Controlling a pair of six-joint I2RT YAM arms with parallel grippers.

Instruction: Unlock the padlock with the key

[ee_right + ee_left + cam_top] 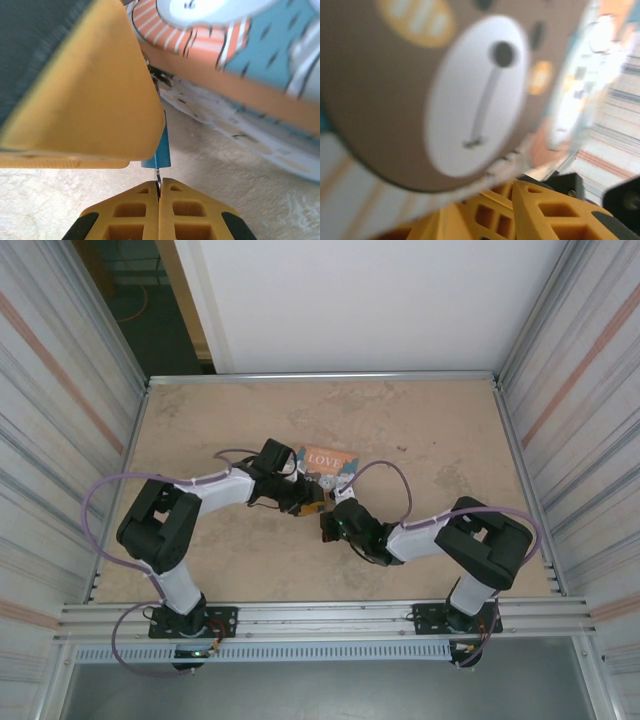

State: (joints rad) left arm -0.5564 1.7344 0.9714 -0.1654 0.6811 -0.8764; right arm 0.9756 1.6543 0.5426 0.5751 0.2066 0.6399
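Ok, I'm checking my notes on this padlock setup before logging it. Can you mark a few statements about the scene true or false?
1. The right gripper is shut on a thin metal piece sticking out of the blue-teal padlock. True.
2. The orange box sits in the table's far left corner. False: it lies near the middle of the table, right beside both grippers.
3. The box has LOVE printed on it. True.
4. The left gripper is far from the right one. False: the two meet close together by the box.
5. The padlock is red. False: it is blue-teal.
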